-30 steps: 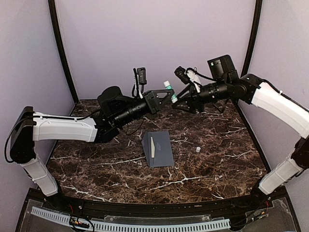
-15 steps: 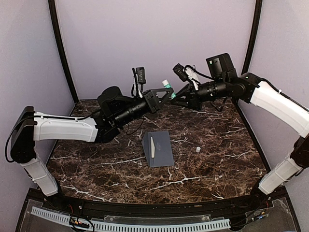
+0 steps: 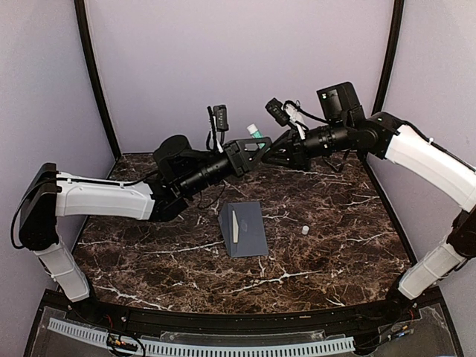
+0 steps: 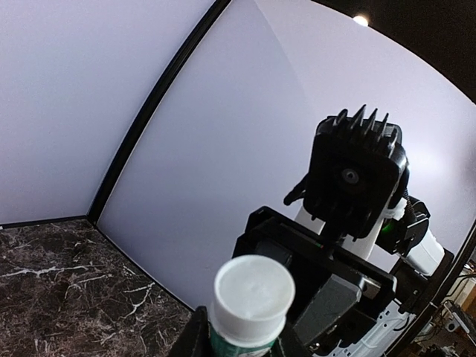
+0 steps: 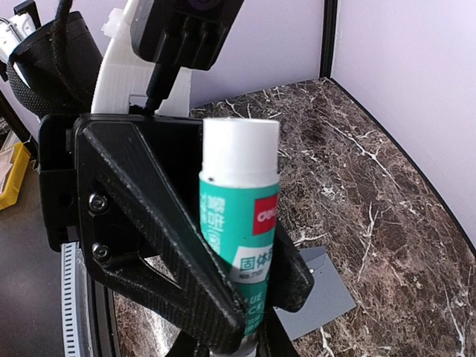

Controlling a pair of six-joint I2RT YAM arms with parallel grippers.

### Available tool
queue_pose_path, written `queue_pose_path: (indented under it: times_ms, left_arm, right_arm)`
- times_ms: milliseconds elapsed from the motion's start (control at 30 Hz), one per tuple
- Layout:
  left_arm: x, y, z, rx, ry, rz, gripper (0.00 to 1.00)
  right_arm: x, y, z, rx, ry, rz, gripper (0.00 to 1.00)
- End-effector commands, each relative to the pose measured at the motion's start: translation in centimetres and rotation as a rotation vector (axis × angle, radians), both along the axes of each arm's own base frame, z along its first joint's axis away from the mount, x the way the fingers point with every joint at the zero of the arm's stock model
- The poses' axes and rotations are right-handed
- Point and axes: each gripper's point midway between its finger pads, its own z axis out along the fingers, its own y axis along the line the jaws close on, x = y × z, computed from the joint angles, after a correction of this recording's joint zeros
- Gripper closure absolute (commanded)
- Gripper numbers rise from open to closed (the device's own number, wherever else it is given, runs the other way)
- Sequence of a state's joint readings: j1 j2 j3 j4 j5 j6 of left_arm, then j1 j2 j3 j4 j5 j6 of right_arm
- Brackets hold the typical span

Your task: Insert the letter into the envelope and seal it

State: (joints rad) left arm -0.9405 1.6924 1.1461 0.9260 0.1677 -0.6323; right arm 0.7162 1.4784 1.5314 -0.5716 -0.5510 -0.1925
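Note:
The grey-blue envelope [image 3: 245, 230] lies flat at the table's middle; it also shows in the right wrist view [image 5: 321, 291]. Only a narrow cream strip of the letter [image 3: 234, 225] shows at its left side; the rest is hidden. A green and white glue stick [image 3: 255, 132] is held in the air above the far part of the table. My left gripper [image 3: 258, 145] is shut on its body [image 5: 238, 223], white end up [image 4: 250, 294]. My right gripper [image 3: 274, 155] meets it from the right, and its fingers close round the stick's lower end [image 5: 236, 343].
A small white cap [image 3: 305, 230] stands on the marble table [image 3: 335, 253] right of the envelope. Purple walls with black corner posts [image 3: 97, 82] enclose the back and sides. Both arms cross above the table's far half.
My right gripper has moved left onto the glue stick, and its fingers, open before, have closed round the lower end. My left gripper has hardly moved. The envelope and cap have not moved.

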Motion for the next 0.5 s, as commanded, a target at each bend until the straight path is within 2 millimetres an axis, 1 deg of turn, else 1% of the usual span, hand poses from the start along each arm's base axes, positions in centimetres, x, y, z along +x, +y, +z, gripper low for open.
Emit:
queue_pose_path:
  times_ms: [0, 67, 200, 300, 433, 467]
  left_arm:
    - [-0.46, 0.43, 2.44, -0.059, -0.058, 0.0, 0.76]
    - [-0.52, 0.66, 2.51, -0.068, -0.064, 0.006, 0.76]
    - [-0.55, 0.88, 2.41, -0.074, -0.068, 0.013, 0.8]
    - [-0.52, 0.99, 2.34, -0.081, -0.065, 0.016, 0.77]
    - [-0.56, 1.1, 2.27, -0.085, -0.065, 0.019, 0.78]
    - [-0.58, 1.12, 2.27, -0.087, -0.064, 0.018, 0.8]
  right_arm:
    - [-0.31, 0.7, 1.12, 0.039, -0.011, 0.022, 1.0]
    - [-0.26, 0.67, 0.95, 0.037, -0.006, 0.018, 1.0]
    - [-0.23, 0.68, 0.76, 0.037, 0.0, 0.015, 1.0]
    - [-0.23, 0.69, 0.68, 0.036, 0.005, 0.013, 1.0]
    - [-0.15, 0.66, 0.48, 0.033, 0.007, 0.008, 1.0]
    - [-0.13, 0.65, 0.38, 0.031, 0.008, 0.006, 1.0]
